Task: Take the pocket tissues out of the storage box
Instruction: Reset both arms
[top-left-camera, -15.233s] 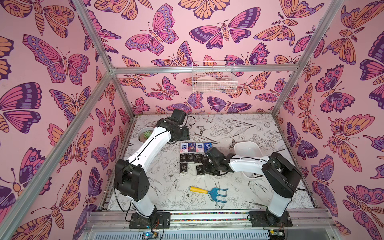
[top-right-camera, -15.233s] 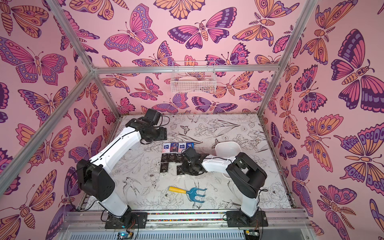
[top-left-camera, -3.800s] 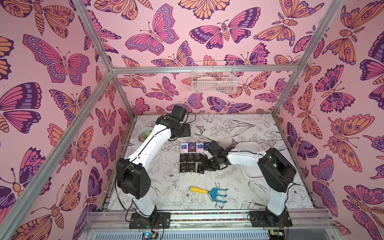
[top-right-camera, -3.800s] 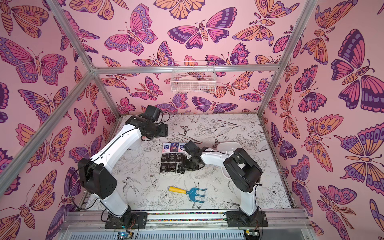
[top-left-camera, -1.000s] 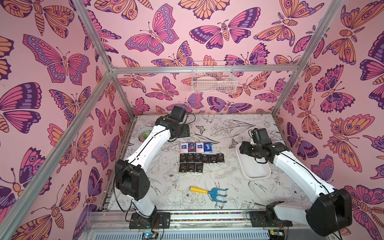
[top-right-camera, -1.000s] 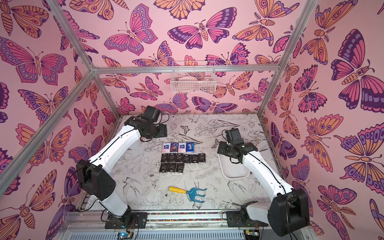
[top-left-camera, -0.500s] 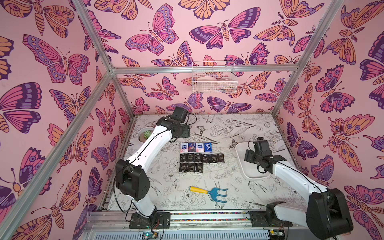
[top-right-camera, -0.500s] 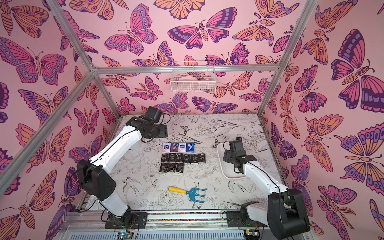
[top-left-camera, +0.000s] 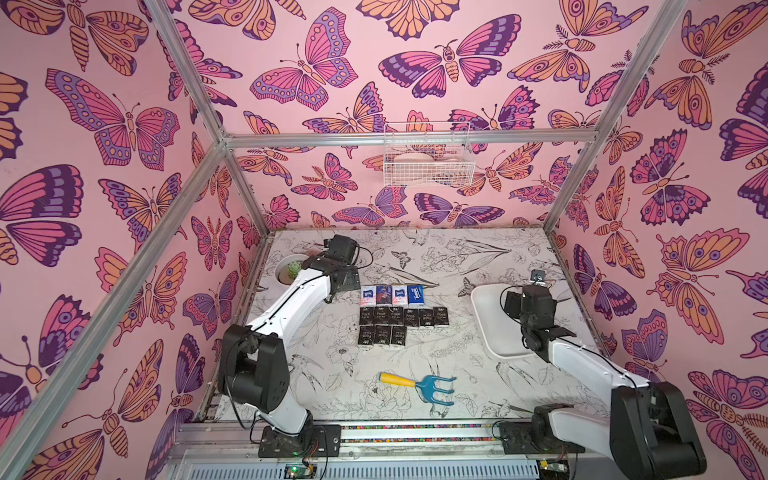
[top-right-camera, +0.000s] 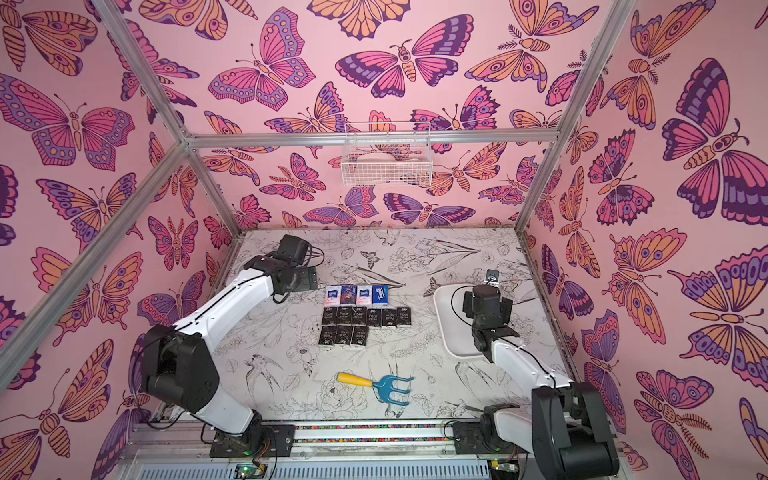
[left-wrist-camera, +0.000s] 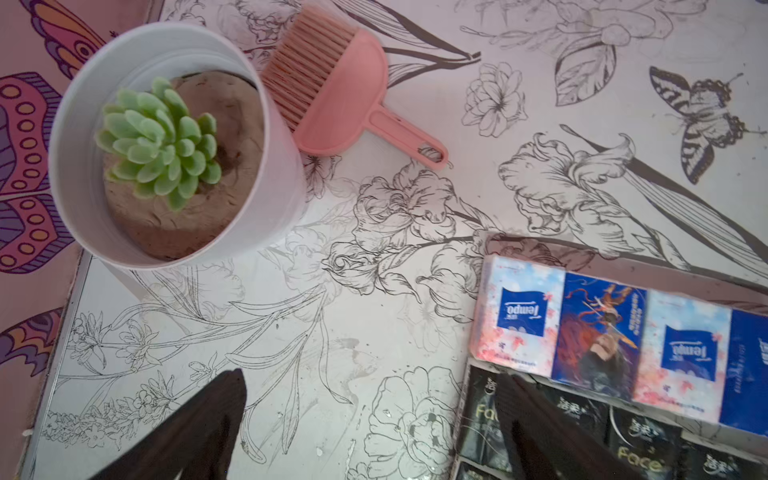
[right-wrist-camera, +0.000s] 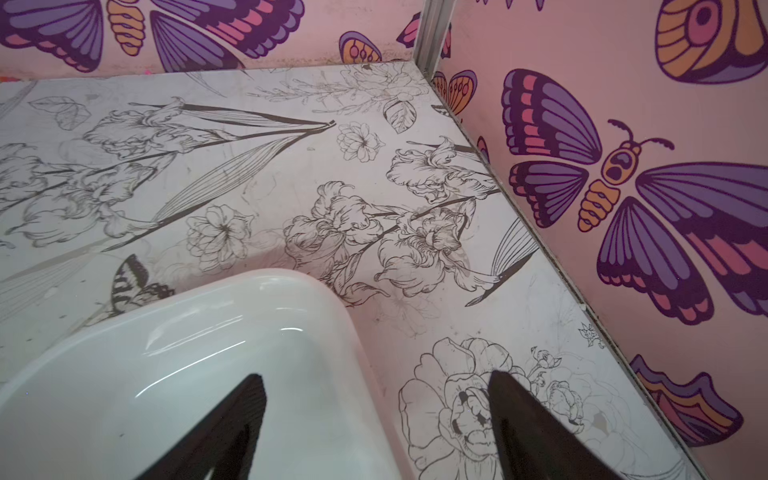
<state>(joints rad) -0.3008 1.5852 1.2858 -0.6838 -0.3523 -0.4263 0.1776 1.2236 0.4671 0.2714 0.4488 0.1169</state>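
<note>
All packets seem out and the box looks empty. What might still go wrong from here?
1. The open left pincer hangs above the table beside the packets; moving low across them may drag one and break the rows.
2. The open right pincer hovers above the box; a downward move may snag and shove the box.

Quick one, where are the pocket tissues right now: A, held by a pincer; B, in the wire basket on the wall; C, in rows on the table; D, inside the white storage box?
C: the pocket tissues lie in three rows on the table, apart from the storage box.
</note>
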